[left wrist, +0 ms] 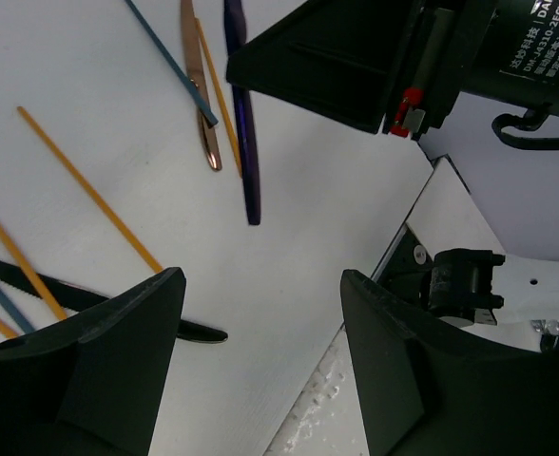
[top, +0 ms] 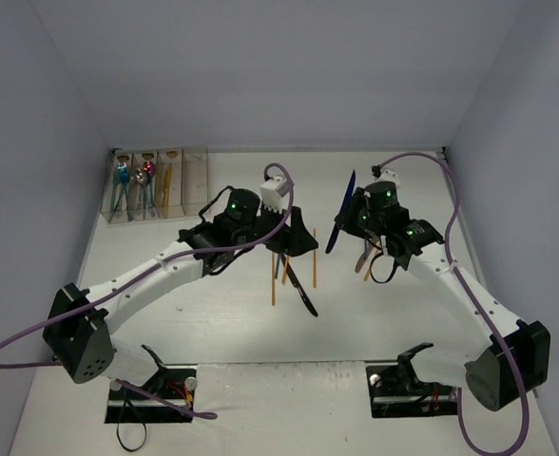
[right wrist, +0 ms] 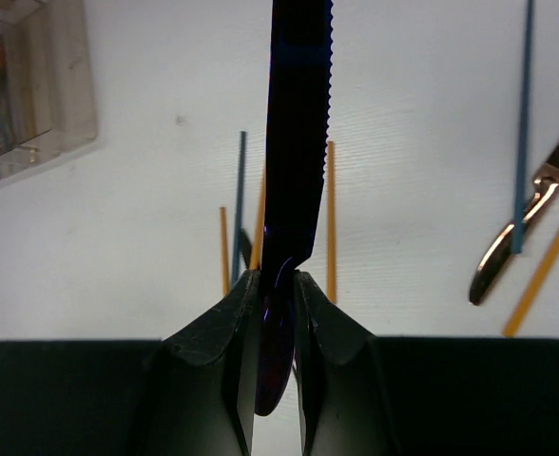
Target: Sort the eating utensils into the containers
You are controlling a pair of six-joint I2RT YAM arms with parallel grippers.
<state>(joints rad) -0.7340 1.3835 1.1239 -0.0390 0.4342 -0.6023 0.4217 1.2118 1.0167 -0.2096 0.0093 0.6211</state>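
- At the right side of the white table [top: 384, 323], we are seeing the right gripper [right wrist: 278, 285] pinching a dark blue knife [right wrist: 298, 123]. Its two matte black fingers are pressing against the sides of the knife's narrow neck.
- The knife is sticking out on both sides of the fingertips. It is slim and shiny, with a fine serrated edge down one side.
- In the overhead view it is showing as a slanted blue sliver, just left of the right arm's wrist.
- Near the middle of the table, the left gripper [left wrist: 260, 285] is hanging with its jaws spread wide. We are finding only bare white surface between its blunt, wedge-shaped black fingers.
- A black knife [left wrist: 99, 306] with a toothed edge is lying flat just beside the left-hand finger in the wrist view, and that finger is hiding part of it.
- Thin, straight orange sticks [left wrist: 89, 190] are lying scattered beyond it.
- Farther off, a thin teal stick [left wrist: 170, 62] is crossing a polished copper-gold utensil [left wrist: 192, 47].
- The containers [top: 156, 182] are sitting in the far left corner, well apart from both grippers. They are narrow, clear, pale bins joined side by side in a row.
- Shiny teal, pink and gold pieces are showing through their walls, and we cannot tell the exact shapes from here.
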